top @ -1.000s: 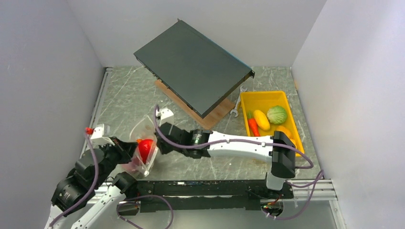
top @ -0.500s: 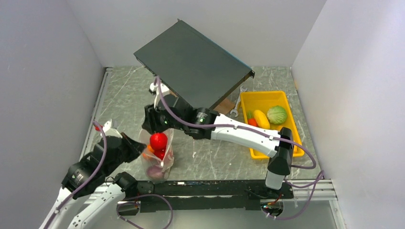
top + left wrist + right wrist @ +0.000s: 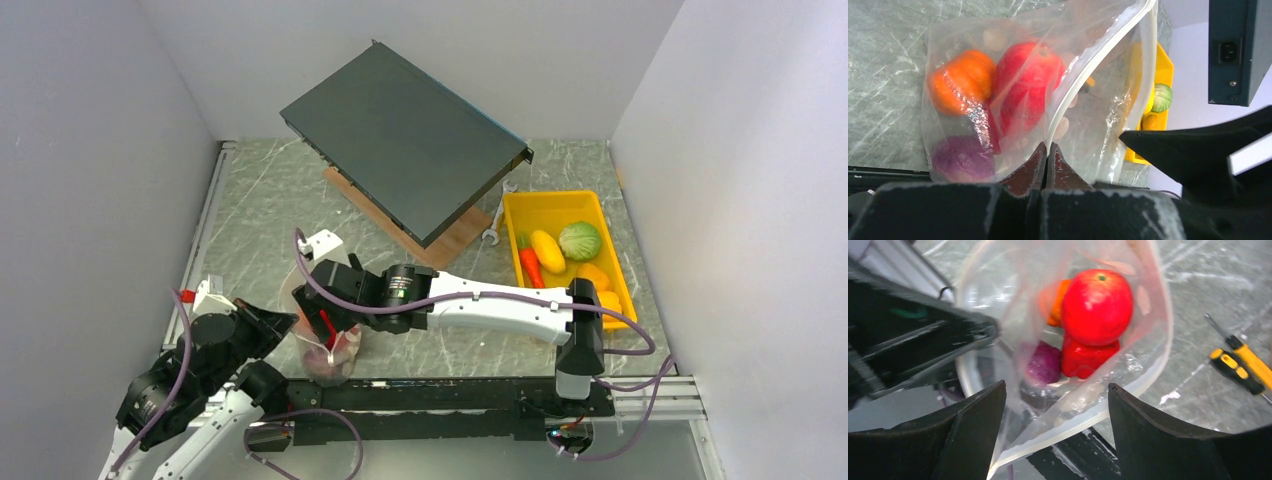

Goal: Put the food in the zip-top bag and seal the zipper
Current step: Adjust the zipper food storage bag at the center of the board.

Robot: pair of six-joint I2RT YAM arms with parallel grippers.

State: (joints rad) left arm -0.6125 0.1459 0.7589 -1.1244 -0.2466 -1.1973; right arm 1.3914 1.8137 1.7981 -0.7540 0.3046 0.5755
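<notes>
Over the open mouth of the zip-top bag [image 3: 1013,285], finds the right gripper [image 3: 1055,390] spread wide and empty, where half a second ago had it shut at the bag's rim. Shows the round red fruit already inside, resting on the red pepper [image 3: 1085,360], with an orange piece [image 3: 1055,302] and a purple piece [image 3: 1044,362] beside it. At the bag's edge, keeps the left gripper [image 3: 1047,150] pressed together on the zipper [image 3: 1083,82], pinching the bag so the mouth gapes upward. Means only the bag's rim let go, and most likely frees the right arm for another fetch. Leaves well apart in the yellow tray [image 3: 553,195] a green cabbage [image 3: 579,241], a carrot [image 3: 531,268], a yellow piece [image 3: 547,250] and an orange lump [image 3: 594,274], so puts the filling about half done and the sealing not yet begun. Passes over the screwdriver [image 3: 1243,357] lying on the table [image 3: 260,210] near the bag, no part of the job.
</notes>
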